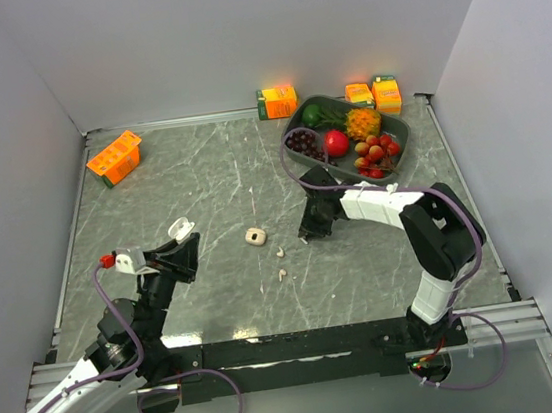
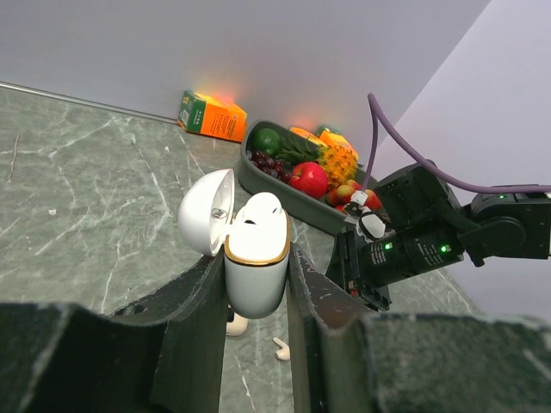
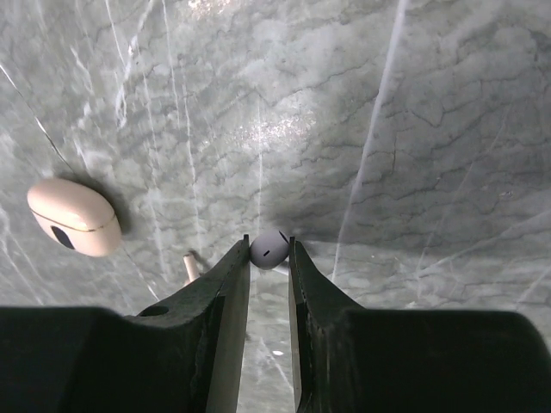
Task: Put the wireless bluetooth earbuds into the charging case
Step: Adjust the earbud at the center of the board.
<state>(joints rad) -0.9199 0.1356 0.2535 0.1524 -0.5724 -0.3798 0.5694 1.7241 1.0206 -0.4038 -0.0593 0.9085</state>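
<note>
**A thin pinch on a slippery bud**

The small white plastic earbud point(image 3: 269, 249) sits at the very tips of the right claw point(image 3: 269, 243), whose two dark fingers are clamped on its rounded head. Its stem is hidden, and whether it is clear of the grey veined marble table point(image 3: 413, 129) cannot be told. The hold is shallow and the shell smooth, so a jolt or a harder squeeze could pop the bud out ahead of the fingertips. With the stem out of sight its orientation is uncertain. A bud arriving turned the wrong way would likely jam at the socket rather than drop in.

Just beside that claw's left finger, in its own view, lies a beige short-stemmed earbud point(image 3: 189, 267). Farther left is the closed, rounded beige case point(image 3: 73, 217). A low sweep away could knock the loose bud along the marble.

The target, judging by colour, is the white gold-rimmed charging case point(image 2: 256, 284), clamped upright between the fingers of the left claw point(image 2: 256, 254). Its lid point(image 2: 207, 215) is hinged open to that claw's left. A white rounded shape shows in its mouth, seemingly a bud already seated. The right claw is well apart, off to the left claw's right. An off-centre push could twist the case in its grip, clip the lid, or unseat that bud.
</note>
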